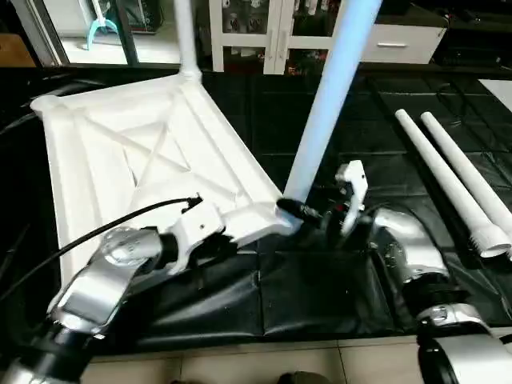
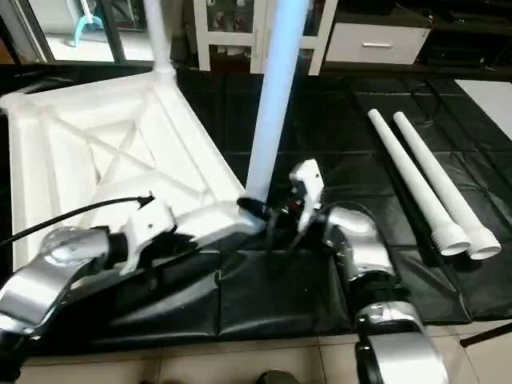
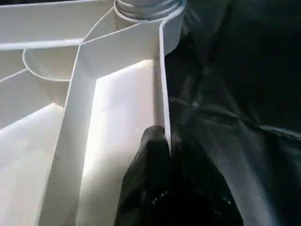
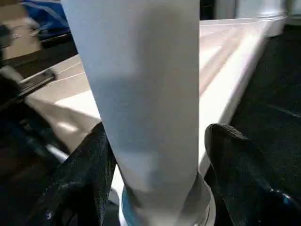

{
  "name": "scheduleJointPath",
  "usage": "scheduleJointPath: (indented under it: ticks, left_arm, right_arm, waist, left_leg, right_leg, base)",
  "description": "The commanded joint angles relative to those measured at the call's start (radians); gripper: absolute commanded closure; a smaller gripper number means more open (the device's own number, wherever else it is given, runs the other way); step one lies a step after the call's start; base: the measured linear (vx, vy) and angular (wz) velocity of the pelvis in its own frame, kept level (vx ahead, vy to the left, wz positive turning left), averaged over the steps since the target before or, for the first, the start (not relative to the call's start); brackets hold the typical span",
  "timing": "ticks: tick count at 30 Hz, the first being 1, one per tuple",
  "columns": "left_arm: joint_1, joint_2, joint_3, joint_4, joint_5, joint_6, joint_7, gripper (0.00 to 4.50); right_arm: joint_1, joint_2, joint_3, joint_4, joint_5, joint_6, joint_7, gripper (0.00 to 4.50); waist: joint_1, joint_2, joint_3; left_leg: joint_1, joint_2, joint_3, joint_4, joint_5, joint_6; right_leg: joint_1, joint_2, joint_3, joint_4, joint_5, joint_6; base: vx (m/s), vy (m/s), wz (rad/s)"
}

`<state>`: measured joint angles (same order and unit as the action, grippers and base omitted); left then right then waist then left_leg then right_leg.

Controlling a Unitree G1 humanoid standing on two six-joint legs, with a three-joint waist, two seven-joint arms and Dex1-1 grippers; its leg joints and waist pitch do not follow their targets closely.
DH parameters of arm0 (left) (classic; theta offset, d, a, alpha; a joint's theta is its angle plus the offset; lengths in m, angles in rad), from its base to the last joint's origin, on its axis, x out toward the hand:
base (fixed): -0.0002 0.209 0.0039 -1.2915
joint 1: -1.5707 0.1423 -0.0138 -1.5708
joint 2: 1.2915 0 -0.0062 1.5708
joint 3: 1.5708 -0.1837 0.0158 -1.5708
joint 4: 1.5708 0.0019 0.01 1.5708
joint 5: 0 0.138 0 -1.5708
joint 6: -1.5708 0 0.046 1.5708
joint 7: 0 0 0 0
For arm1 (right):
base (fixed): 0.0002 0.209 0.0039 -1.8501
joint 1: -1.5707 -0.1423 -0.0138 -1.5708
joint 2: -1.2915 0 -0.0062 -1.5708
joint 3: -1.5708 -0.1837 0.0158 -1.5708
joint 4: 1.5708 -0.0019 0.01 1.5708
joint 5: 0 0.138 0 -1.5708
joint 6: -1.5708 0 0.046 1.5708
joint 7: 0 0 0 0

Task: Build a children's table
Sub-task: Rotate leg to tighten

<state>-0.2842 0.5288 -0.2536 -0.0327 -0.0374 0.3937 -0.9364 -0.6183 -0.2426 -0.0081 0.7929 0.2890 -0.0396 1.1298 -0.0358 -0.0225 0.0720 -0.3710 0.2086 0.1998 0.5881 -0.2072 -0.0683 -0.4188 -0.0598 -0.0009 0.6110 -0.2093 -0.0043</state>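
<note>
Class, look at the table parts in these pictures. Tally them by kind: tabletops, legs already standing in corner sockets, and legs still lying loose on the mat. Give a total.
Tabletop: 1
Legs standing in sockets: 2, near leg and far leg
Loose legs on the mat: 2, and
Total: 5 parts

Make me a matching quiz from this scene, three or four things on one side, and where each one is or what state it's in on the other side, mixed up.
Things:
1. table top
2. near leg
3. two spare legs
4. left tool

Places or states:
A. lying side by side on the black mat
B. shut on the table top's rim
C. standing in a corner socket, between the right tool's fingers
D. lying underside up, ribs showing

Pairs: 1-D, 2-C, 3-A, 4-B
</note>
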Motion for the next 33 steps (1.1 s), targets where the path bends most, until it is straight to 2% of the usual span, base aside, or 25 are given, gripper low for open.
scheduleJointPath:
  ticks: [1,5,6,8,9,12,14,16,17,19,21,22,23,24,25,26,27,28,31,33]
  left_arm:
    - [0.046,0.014,-0.027,0.025,-0.012,0.010,-0.039,4.50]
    - [0.043,0.014,-0.027,0.027,-0.016,0.004,-0.038,4.50]
    - [0.042,0.014,-0.027,0.027,-0.017,0.004,-0.039,4.50]
    - [0.039,0.012,-0.028,0.026,-0.020,0.006,-0.038,4.50]
    - [0.039,0.012,-0.028,0.026,-0.020,0.006,-0.038,4.50]
    - [0.036,0.010,-0.026,0.029,-0.020,0.009,-0.031,4.50]
    - [0.036,0.007,-0.025,0.033,-0.018,0.009,-0.025,4.50]
    - [0.030,-0.003,-0.021,0.044,-0.006,0.012,0.001,4.50]
    - [0.030,-0.003,-0.021,0.044,-0.006,0.012,0.001,4.50]
    - [0.013,-0.027,-0.019,0.060,0.015,0.029,0.051,4.50]
    - [-0.006,-0.055,-0.018,0.076,0.035,0.049,0.101,4.50]
    - [-0.031,-0.093,-0.021,0.096,0.053,0.088,0.155,4.50]
    - [-0.031,-0.093,-0.021,0.096,0.053,0.088,0.155,4.50]
    - [-0.048,-0.120,-0.024,0.110,0.064,0.115,0.188,4.50]
    - [-0.080,-0.172,-0.028,0.141,0.080,0.158,0.246,4.50]
    - [-0.089,-0.188,-0.029,0.151,0.085,0.170,0.264,4.50]
    - [-0.120,-0.237,-0.028,0.185,0.093,0.195,0.316,4.50]
    - [-0.144,-0.276,-0.029,0.211,0.100,0.210,0.353,4.50]
    - [-0.189,-0.356,-0.034,0.253,0.110,0.227,0.410,4.50]
    - [-0.201,-0.378,-0.040,0.259,0.110,0.224,0.417,4.50]
  right_arm:
    - [-0.022,-0.035,-0.024,-0.021,0.043,0.016,0.042,1.60]
    - [-0.020,-0.024,-0.024,-0.010,0.046,0.031,0.068,1.86]
    - [-0.018,-0.020,-0.023,-0.011,0.045,0.030,0.070,2.05]
    - [-0.011,-0.010,-0.020,-0.010,0.037,0.026,0.067,2.16]
    - [-0.011,-0.010,-0.020,-0.010,0.037,0.026,0.067,2.23]
    - [-0.008,-0.001,-0.025,-0.005,0.026,0.018,0.025,2.37]
    - [-0.004,0.005,-0.024,-0.005,0.016,0.009,-0.005,2.40]
    - [0.002,0.027,-0.029,0.007,-0.022,-0.026,-0.136,2.44]
    - [0.002,0.027,-0.029,0.007,-0.022,-0.026,-0.136,2.45]
    - [0.013,0.058,-0.037,0.016,-0.068,-0.046,-0.301,2.48]
    - [0.022,0.078,-0.041,0.025,-0.103,-0.055,-0.421,2.50]
    - [0.031,0.107,-0.053,0.036,-0.115,-0.035,-0.532,2.52]
    - [0.031,0.107,-0.053,0.036,-0.115,-0.035,-0.532,2.53]
    - [0.034,0.123,-0.061,0.048,-0.127,-0.036,-0.609,2.53]
    - [0.038,0.153,-0.077,0.069,-0.139,-0.017,-0.738,2.53]
    - [0.039,0.162,-0.082,0.076,-0.142,-0.015,-0.774,2.54]
    - [0.039,0.191,-0.098,0.092,-0.140,-0.002,-0.860,2.55]
    - [0.040,0.215,-0.107,0.102,-0.137,0.004,-0.918,2.56]
    - [0.042,0.274,-0.098,0.108,-0.138,-0.007,-0.965,2.56]
    - [0.046,0.303,-0.090,0.097,-0.125,-0.012,-0.946,2.56]
  waist:
    - [0.002,-0.001,-0.049]
    - [0.006,-0.002,-0.048]
    - [0.006,-0.001,-0.049]
    - [0.007,-0.002,-0.051]
    - [0.008,0.001,-0.049]
    - [0.007,0.000,-0.046]
    - [0.006,-0.002,-0.043]
    - [0.003,-0.003,-0.039]
    - [0.001,-0.003,-0.037]
    - [-0.008,-0.003,-0.034]
    - [-0.012,-0.002,-0.031]
    - [-0.014,-0.002,-0.031]
    - [-0.015,-0.003,-0.029]
    - [-0.015,-0.003,-0.030]
    - [-0.013,-0.002,-0.031]
    - [-0.015,-0.002,-0.030]
    - [-0.013,0.003,-0.030]
    - [-0.012,0.002,-0.030]
    - [-0.008,-0.001,-0.032]
    - [-0.005,-0.001,-0.034]
  left_leg:
    - [0.016,0.026,0.000,-0.056,-0.017,0.174]
    - [0.017,0.025,0.001,-0.056,-0.026,0.156]
    - [0.018,0.025,0.000,-0.056,-0.025,0.153]
    - [0.018,0.024,0.001,-0.054,-0.010,0.154]
    - [0.017,0.024,0.000,-0.054,-0.007,0.154]
    - [0.018,0.023,0.001,-0.054,-0.009,0.155]
    - [0.017,0.023,0.001,-0.056,-0.026,0.148]
    - [0.017,0.023,0.000,-0.059,-0.060,0.124]
    - [0.016,0.023,0.000,-0.060,-0.071,0.116]
    - [0.017,0.022,-0.002,-0.065,-0.123,0.081]
    - [0.018,0.022,-0.003,-0.068,-0.148,0.058]
    - [0.020,0.021,-0.004,-0.071,-0.179,0.030]
    - [0.019,0.021,-0.005,-0.073,-0.191,0.024]
    - [0.020,0.020,-0.005,-0.072,-0.213,0.013]
    - [0.019,0.019,-0.007,-0.074,-0.220,0.009]
    - [0.020,0.019,-0.005,-0.074,-0.220,0.005]
    - [0.024,0.018,-0.005,-0.074,-0.230,-0.006]
    - [0.024,0.015,-0.006,-0.076,-0.243,-0.017]
    - [0.028,0.013,-0.005,-0.075,-0.281,-0.016]
    - [0.020,0.012,-0.007,-0.076,-0.274,-0.008]
  right_leg:
    - [0.051,-0.047,0.021,-0.044,0.121,-0.330]
    - [0.050,-0.047,0.023,-0.045,0.091,-0.324]
    - [0.050,-0.047,0.023,-0.045,0.089,-0.323]
    - [0.051,-0.046,0.024,-0.042,0.110,-0.324]
    - [0.050,-0.046,0.024,-0.042,0.115,-0.325]
    - [0.049,-0.045,0.024,-0.043,0.121,-0.325]
    - [0.048,-0.046,0.025,-0.045,0.095,-0.322]
    - [0.046,-0.046,0.026,-0.051,0.030,-0.310]
    - [0.045,-0.046,0.026,-0.052,0.012,-0.306]
    - [0.042,-0.047,0.027,-0.061,-0.071,-0.287]
    - [0.038,-0.047,0.027,-0.067,-0.120,-0.271]
    - [0.035,-0.047,0.029,-0.073,-0.175,-0.246]
    - [0.034,-0.047,0.029,-0.076,-0.198,-0.239]
    - [0.031,-0.045,0.030,-0.079,-0.232,-0.223]
    - [0.031,-0.046,0.031,-0.082,-0.244,-0.212]
    - [0.029,-0.044,0.032,-0.082,-0.243,-0.207]
    - [0.024,-0.043,0.032,-0.084,-0.253,-0.197]
    - [0.023,-0.041,0.031,-0.085,-0.261,-0.183]
    - [0.016,-0.038,0.035,-0.092,-0.271,-0.155]
    - [0.022,-0.038,0.034,-0.090,-0.250,-0.146]
  base:
    - [0.000,0.000,0.00]
    - [0.000,0.000,0.00]
    - [0.000,0.000,0.00]
    - [0.000,0.000,0.00]
    - [0.000,0.000,0.00]
    - [0.000,0.000,0.00]
    - [0.000,0.000,0.00]
    - [0.000,0.000,0.00]
    - [0.000,0.000,0.00]
    - [0.000,0.000,0.00]
    - [0.000,0.000,0.00]
    - [0.000,0.000,0.00]
    - [0.000,0.000,0.00]
    - [0.000,0.000,0.00]
    - [0.000,0.000,0.00]
    - [0.000,0.000,0.00]
    - [0.000,0.000,0.00]
    - [0.000,0.000,0.00]
    - [0.000,0.000,0.00]
    - [0.000,0.000,0.00]
